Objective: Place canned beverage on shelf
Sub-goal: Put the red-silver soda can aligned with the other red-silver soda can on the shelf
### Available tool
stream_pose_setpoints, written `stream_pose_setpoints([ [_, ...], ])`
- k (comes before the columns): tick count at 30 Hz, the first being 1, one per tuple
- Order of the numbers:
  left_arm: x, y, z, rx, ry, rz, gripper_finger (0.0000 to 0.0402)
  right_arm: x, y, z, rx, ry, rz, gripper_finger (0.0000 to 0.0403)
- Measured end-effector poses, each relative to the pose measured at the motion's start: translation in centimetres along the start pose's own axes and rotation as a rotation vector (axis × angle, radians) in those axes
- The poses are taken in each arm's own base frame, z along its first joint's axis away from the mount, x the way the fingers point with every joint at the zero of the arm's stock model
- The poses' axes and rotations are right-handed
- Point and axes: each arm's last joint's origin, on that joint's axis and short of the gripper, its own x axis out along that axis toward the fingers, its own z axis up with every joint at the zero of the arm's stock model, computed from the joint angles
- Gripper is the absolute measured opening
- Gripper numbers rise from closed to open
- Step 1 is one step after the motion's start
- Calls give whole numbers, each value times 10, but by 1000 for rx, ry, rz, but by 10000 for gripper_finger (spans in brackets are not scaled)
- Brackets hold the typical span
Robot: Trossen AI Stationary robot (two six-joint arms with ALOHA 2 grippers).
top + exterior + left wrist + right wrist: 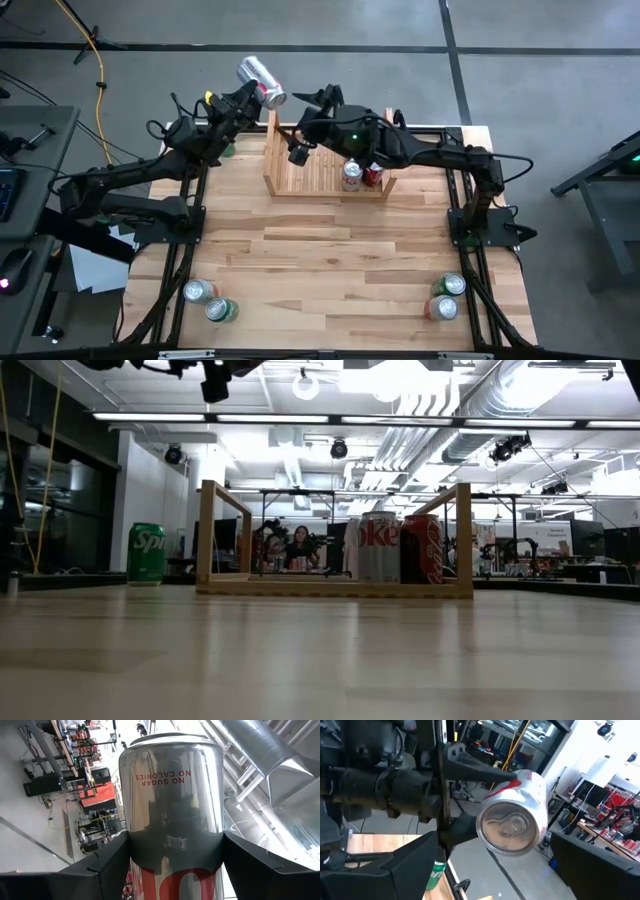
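The left gripper [252, 93] pinches a silver can [261, 81] between its fingers [107, 862], holding it in the air on its side beyond the bench's far edge, near the shelf's left board. The left wrist view alone shows the can's print, "NO SUGAR NO CALORIES"; the right wrist view alone shows its pull-tab end [510, 829]. The right gripper [322, 100] hangs just beside that can, above the shelf's [276, 160] far side, jaws spread and holding nothing. From above, two cans stand at the shelf's right end; the low view resolves them as a silver Coke can [378, 548] touching a red can [422, 549]. That view also shows a green can [146, 554] standing left of the shelf, mostly hidden under the left arm from above. Two cans stand at each near corner of the bench [330, 260].
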Motion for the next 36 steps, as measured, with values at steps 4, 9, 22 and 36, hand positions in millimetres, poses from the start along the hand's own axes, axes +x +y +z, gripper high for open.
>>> stream_pose_setpoints([
  [4,-2,-1,-4,-12,19,-2,257,2,0,2,18,-39,-17,374],
  [9,-1,-2,-11,-32,35,-27,257,6,3,1,-11,-51,-14,374],
  [22,10,-4,-27,-4,77,-67,257,9,7,-2,-117,-18,-80,374],
  [36,12,-14,-30,29,202,-141,257,11,5,0,-155,-15,-182,374],
])
